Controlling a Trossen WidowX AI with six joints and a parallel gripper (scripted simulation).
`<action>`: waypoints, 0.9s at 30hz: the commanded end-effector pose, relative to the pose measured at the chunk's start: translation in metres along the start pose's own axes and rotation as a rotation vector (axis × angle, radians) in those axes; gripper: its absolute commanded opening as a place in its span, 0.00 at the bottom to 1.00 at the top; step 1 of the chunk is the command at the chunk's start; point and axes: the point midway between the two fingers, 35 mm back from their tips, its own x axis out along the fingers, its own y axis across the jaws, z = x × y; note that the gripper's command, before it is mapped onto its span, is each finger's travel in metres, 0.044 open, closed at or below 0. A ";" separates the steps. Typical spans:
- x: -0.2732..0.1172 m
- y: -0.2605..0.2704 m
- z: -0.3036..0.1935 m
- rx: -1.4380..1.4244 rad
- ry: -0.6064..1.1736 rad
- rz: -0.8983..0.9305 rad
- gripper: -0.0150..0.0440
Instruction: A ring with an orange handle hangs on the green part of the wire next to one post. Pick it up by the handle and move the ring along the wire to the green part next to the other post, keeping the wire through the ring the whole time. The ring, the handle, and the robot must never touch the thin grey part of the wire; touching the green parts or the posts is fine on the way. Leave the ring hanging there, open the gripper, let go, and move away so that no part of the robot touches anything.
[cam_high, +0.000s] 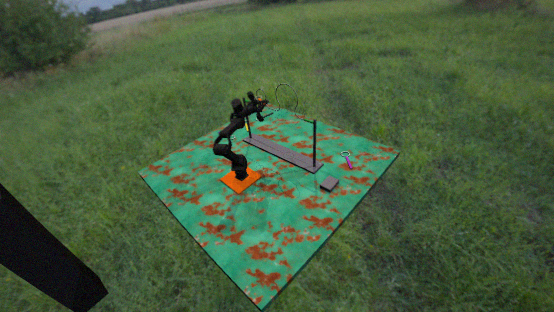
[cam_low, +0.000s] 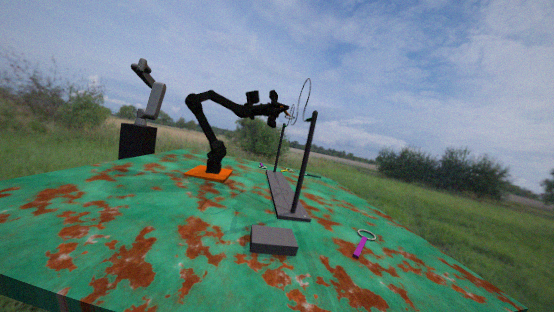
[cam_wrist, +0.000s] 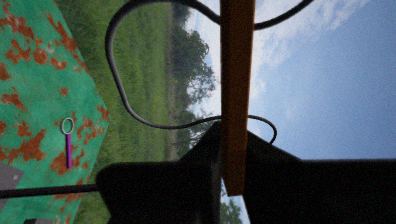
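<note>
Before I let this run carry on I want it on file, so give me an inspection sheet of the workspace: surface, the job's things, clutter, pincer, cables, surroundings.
Surface: green mat with rust-red blotches.
Job's things: ring with orange handle, held off the ground near the far post; looped wire between two posts. Whether the ring touches grey wire: cannot tell.
Clutter: magenta-handled ring lying flat; grey block.
Pincer: shut on the orange handle.
Cables: nothing seen.
Surroundings: grass, bushes, cloudy sky; a grey arm on a black pedestal.
</note>
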 end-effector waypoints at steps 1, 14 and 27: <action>-0.001 0.010 -0.001 0.043 0.011 0.026 0.00; -0.010 0.051 0.006 0.276 0.043 0.157 0.00; -0.021 0.094 0.026 0.564 0.038 0.297 0.00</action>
